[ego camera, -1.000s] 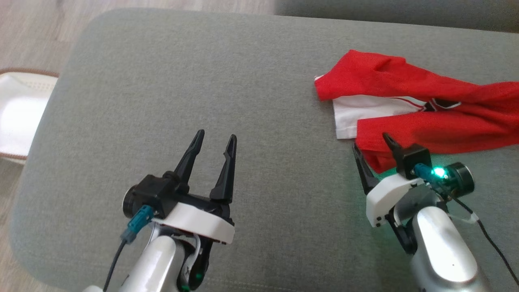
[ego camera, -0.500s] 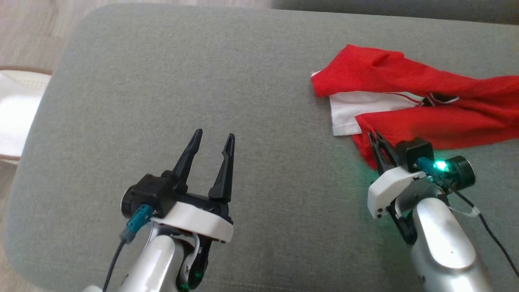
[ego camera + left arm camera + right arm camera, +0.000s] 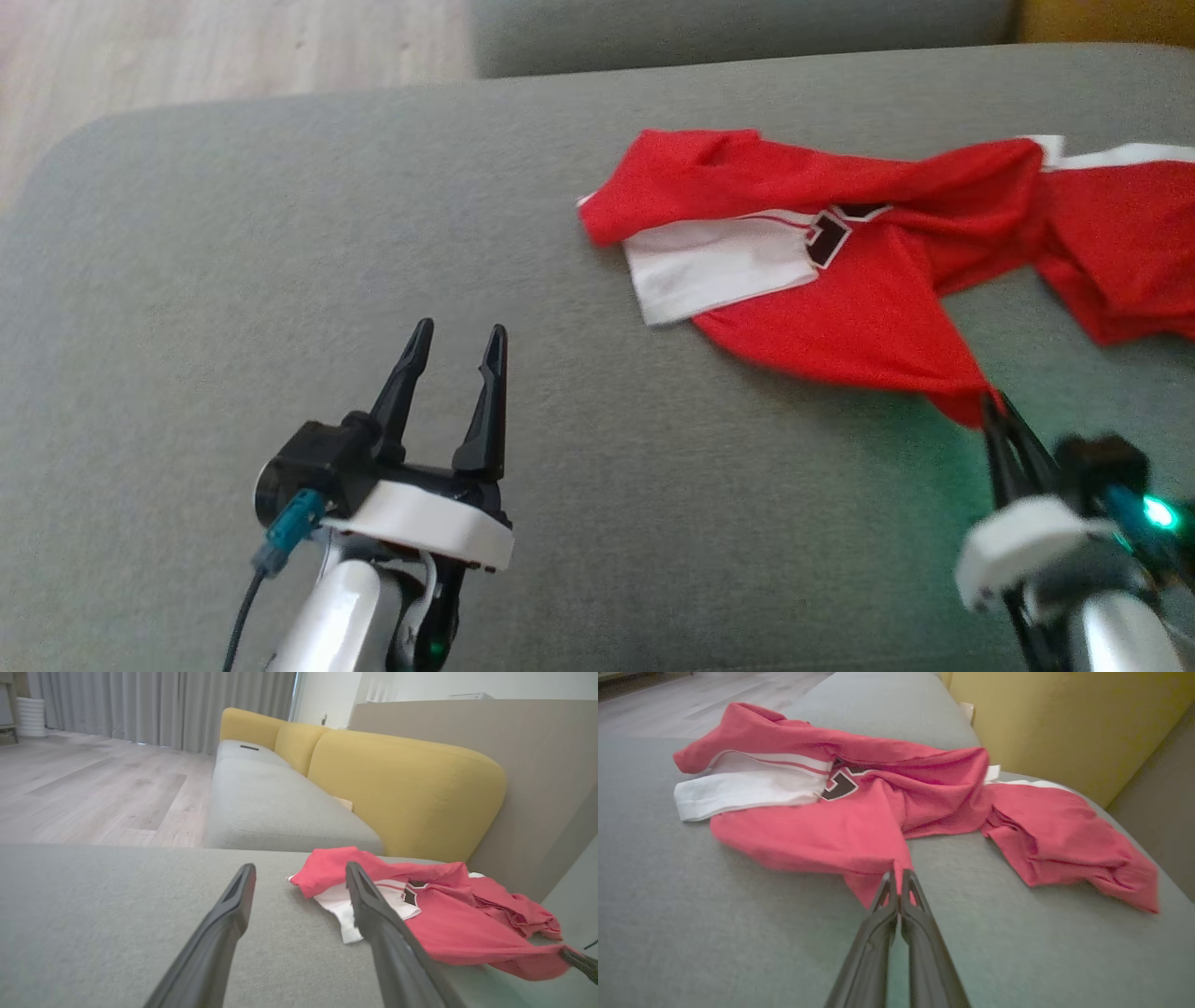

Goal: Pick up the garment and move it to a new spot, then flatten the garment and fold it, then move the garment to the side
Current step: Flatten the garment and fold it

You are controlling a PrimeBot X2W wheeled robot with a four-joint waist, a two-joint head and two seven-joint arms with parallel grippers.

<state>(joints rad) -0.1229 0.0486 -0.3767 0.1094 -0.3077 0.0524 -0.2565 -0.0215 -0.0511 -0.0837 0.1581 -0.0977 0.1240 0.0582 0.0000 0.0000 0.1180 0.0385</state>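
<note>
**One corner of the garment (image 3: 840, 308) pinched in our right gripper (image 3: 991, 403)**

We see the red garment lying crumpled on the grey cushion (image 3: 280, 280), spread from the centre of the head view to its right edge. A white panel (image 3: 719, 271) shows at its left end and a black mark (image 3: 826, 238) sits beside that panel.

Our right gripper, at the lower right of the frame, has its fingers clenched on a red corner at the garment's near edge. The cloth is drawn into a narrow point running down to the tips. In the right wrist view the two fingers meet at bottom centre with red cloth caught between them.

Our left gripper (image 3: 461, 327) is at the lower left of the head view, fingers spread with nothing between them. It is over bare cushion, well apart from the garment. We cannot tell whether it touches the cushion.

In the left wrist view the garment lies right of centre, with a yellow backrest (image 3: 397, 784) behind it and wood floor (image 3: 93, 779) at the upper left.
</note>
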